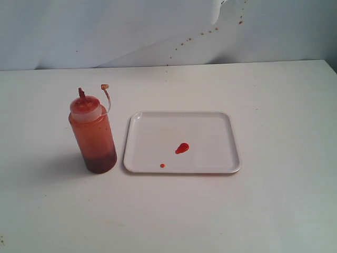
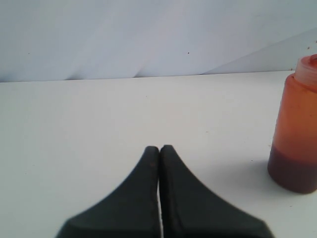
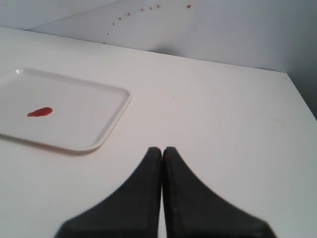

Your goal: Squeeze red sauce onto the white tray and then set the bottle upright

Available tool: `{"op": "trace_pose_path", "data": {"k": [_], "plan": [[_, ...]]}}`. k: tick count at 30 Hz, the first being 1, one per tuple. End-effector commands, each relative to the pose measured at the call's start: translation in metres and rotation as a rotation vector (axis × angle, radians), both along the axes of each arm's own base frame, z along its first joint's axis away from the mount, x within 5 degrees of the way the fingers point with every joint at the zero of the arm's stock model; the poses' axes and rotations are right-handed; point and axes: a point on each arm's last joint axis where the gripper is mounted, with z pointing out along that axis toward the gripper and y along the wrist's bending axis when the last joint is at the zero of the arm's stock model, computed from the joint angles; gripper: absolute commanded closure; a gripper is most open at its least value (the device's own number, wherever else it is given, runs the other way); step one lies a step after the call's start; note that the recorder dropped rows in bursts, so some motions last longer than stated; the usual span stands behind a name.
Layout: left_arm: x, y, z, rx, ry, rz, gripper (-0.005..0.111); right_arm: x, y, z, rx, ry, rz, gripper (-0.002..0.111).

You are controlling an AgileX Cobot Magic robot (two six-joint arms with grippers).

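Observation:
The bottle [image 1: 93, 134] stands upright on the table just left of the white tray [image 1: 210, 124], its tethered cap hanging open beside the nozzle. On the tray lies the red sauce [image 1: 182, 148] as a small blob, with a tinier dot [image 1: 162, 165] near the front rim. Neither gripper shows in the exterior view. In the left wrist view my left gripper [image 2: 159, 148] is shut and empty over bare table, with the bottle [image 2: 296, 134] off to one side. My right gripper [image 3: 162, 149] is shut and empty too, apart from the tray [image 3: 99, 124] and its sauce [image 3: 40, 112].
Brownish-red specks [image 1: 210, 30] dot the pale back wall. The white table [image 1: 284, 211] ends at the wall behind and at an edge on the far right [image 1: 331, 66].

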Motion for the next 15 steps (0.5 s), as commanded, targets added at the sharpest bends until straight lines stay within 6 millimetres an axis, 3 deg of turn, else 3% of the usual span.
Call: {"op": "trace_pose_path", "data": {"k": [1,15], "plan": [[0.0000,-0.0001,-0.0008,-0.007,-0.005,0.001,0.107,0.0004,-0.0029,-0.0001,0.013,-0.009,-0.060,0.108],[0.0000,-0.0001,-0.0008,-0.007,-0.005,0.001,0.107,0.0005,-0.0122,-0.0001,0.014,-0.010,-0.234,0.108]]}}
